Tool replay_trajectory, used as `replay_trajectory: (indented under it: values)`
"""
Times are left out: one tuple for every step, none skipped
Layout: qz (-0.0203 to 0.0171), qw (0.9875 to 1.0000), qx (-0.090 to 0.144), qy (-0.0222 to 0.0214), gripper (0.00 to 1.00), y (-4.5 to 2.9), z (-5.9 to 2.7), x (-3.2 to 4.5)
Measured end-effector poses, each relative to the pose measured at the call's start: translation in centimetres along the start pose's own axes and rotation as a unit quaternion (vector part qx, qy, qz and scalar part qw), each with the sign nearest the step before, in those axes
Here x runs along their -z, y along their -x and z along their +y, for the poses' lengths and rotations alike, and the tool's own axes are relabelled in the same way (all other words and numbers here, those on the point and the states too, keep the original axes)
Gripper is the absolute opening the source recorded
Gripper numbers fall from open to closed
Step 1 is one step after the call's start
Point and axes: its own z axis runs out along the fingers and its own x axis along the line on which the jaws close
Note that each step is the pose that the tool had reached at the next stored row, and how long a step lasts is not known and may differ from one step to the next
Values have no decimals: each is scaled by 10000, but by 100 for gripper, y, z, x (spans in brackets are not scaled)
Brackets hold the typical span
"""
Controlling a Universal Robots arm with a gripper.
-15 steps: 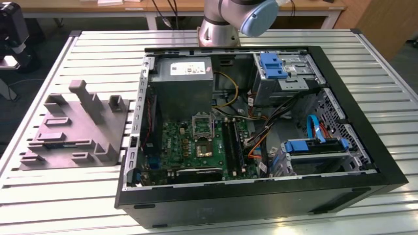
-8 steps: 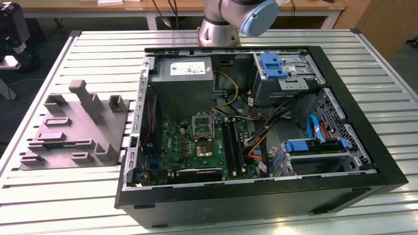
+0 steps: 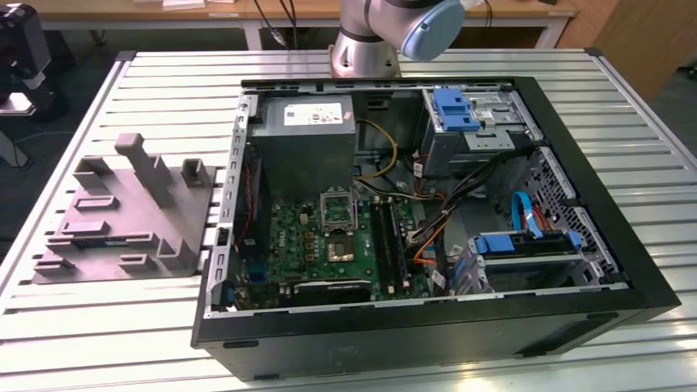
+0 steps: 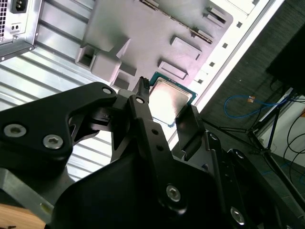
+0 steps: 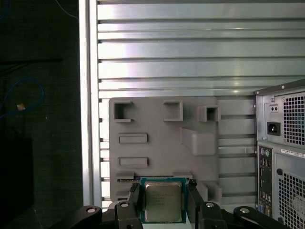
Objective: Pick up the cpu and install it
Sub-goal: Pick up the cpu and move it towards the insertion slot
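**Cpu clamped in the pincer, clear of the tray**

In both wrist views the pincer (image 5: 163, 196) (image 4: 164, 109) was closed on the cpu (image 5: 163, 205) (image 4: 171, 97), whose silvery top faced the cameras. The black fingers (image 5: 135, 194) stood at two opposite edges of the chip. They appeared to press on it, though the contact was partly hidden. Beyond the chip, and apart from it, the grey tray (image 5: 157, 129) (image 3: 120, 220) lay on the slatted tabletop (image 5: 190, 52). Just beside the tray stood the computer case (image 5: 281, 143) (image 3: 610, 286). In the exterior view the case lay open at the tray's right, showing the green motherboard (image 3: 316, 249) and its metal-framed socket (image 3: 338, 204). The arm (image 3: 376, 37) rose behind the case.
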Motion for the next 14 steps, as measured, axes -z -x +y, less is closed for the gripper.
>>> replay_trajectory:
  values:
    - [0, 10000, 0, 0, 47, 3, 0, 0]
    - [0, 10000, 1, 0, 47, 7, 0, 0]
    - [0, 10000, 1, 0, 47, 10, 0, 0]
    - [0, 10000, 0, 0, 47, 14, 1, 0]
    - [0, 10000, 0, 0, 47, 17, 1, 0]
    - [0, 10000, 0, 0, 47, 21, 1, 0]
    - [0, 10000, 0, 0, 47, 25, 1, -1]
    - [0, 10000, 0, 0, 47, 28, 1, -1]
    - [0, 10000, 0, 0, 47, 31, 1, -1]
    - [0, 10000, 0, 0, 47, 32, 1, 0]
    - [0, 10000, 0, 0, 47, 33, 1, -1]
    - [0, 10000, 0, 0, 47, 36, 1, -1]
    - [0, 10000, 1, 0, 47, 38, 1, -1]
    - [0, 10000, 0, 0, 47, 40, 2, -1]
